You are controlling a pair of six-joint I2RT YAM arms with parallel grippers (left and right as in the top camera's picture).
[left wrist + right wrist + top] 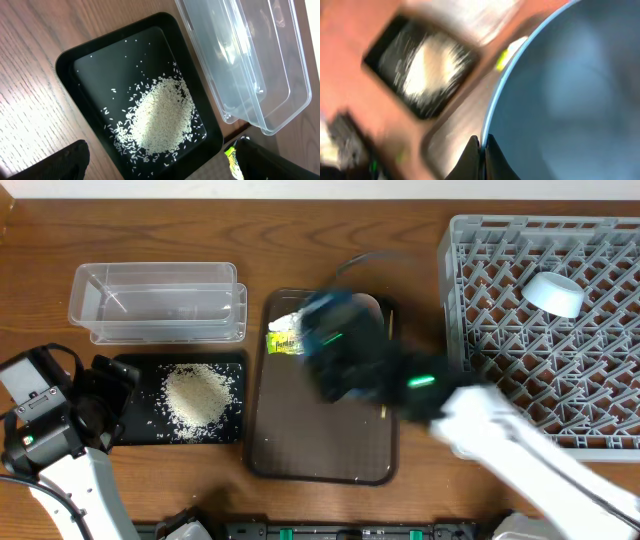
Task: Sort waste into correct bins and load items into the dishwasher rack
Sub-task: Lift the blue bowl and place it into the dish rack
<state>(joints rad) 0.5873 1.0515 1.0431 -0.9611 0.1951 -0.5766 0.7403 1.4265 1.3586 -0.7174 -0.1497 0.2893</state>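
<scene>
Step in hand, as I judge it: carry the plate (570,90) to the rack (560,380). The right gripper (482,148) is clamped on the plate's rim. The right wrist view shows both fingers pinching the pale blue edge at bottom centre. Overhead, arm and plate show as a blur above the brown tray (300,442) at centre frame, with the wrapper (284,337) lying at that tray's upper left corner.

My procedure:
1. Hold the clamp firm — a thin rim hold lets a plate pivot.
2. Raise the plate above the rack's near wall before crossing to the right.
3. Pick a row of pegs away from the pale bowl (555,292) in the rack's upper part.
4. Lower the plate on edge between pegs, and release only once it bears.

The left gripper (160,167) stands apart and holds nothing. It hangs at lower left over the black tray (105,70), where the rice (160,117) lies heaped. The clear tub (250,60) sits just beside that tray.
</scene>
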